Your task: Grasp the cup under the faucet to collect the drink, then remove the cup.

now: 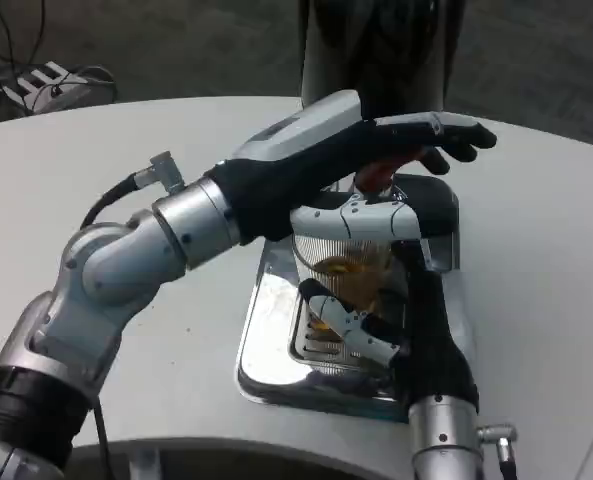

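A clear ribbed cup (348, 262) with amber drink in it stands on a shiny metal drip tray (266, 330) under the faucet. My right hand (416, 300) comes up from the bottom edge and is open around the cup, white fingers (361, 218) reaching across its upper part and another finger lower down. My left hand (346, 140) reaches in from the left, its fingers stretched flat over the red faucet lever (381, 176) and resting on it. The faucet spout is hidden beneath the left hand.
The drink dispenser's dark body (376, 50) rises behind the tray at the table's far edge. White table (176, 140) spreads to the left and right of the tray. Cables and a white object (46, 85) lie on the floor at top left.
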